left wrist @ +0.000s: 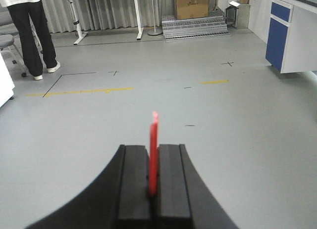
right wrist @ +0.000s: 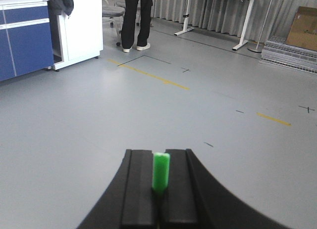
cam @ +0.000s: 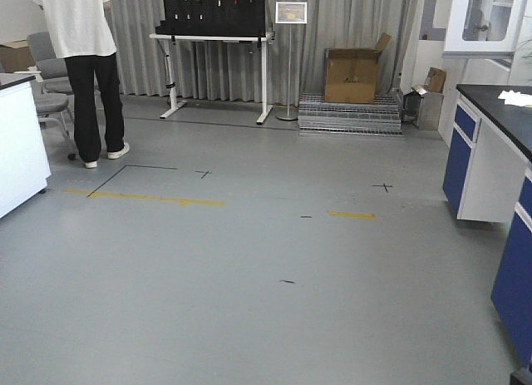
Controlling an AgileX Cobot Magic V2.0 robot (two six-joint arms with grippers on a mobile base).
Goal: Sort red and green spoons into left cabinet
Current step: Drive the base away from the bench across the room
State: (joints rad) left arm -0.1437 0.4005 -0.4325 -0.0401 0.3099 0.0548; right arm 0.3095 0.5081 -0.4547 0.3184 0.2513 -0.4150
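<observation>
Left wrist view: the red spoon (left wrist: 154,160) is a thin red strip seen edge-on. It is clamped between the closed left fingers (left wrist: 133,179) and sticks out toward 12 o'clock, its far tip blurred and paler. Which end shows cannot be told.

Right wrist view: the green spoon (right wrist: 160,172) shows as a short, bright green stub with a blunt, squared end. The right fingers (right wrist: 138,184) are closed on it, and it also points to 12 o'clock.

Both spoons are held above the grey floor (cam: 249,302).

Front view: a cardboard box (cam: 353,76) stands at 1 o'clock with one flap raised, its contents hidden. A blue-fronted counter (cam: 478,165) with a dark top lies at 3 o'clock, and a person (cam: 83,61) stands at 10 o'clock.
</observation>
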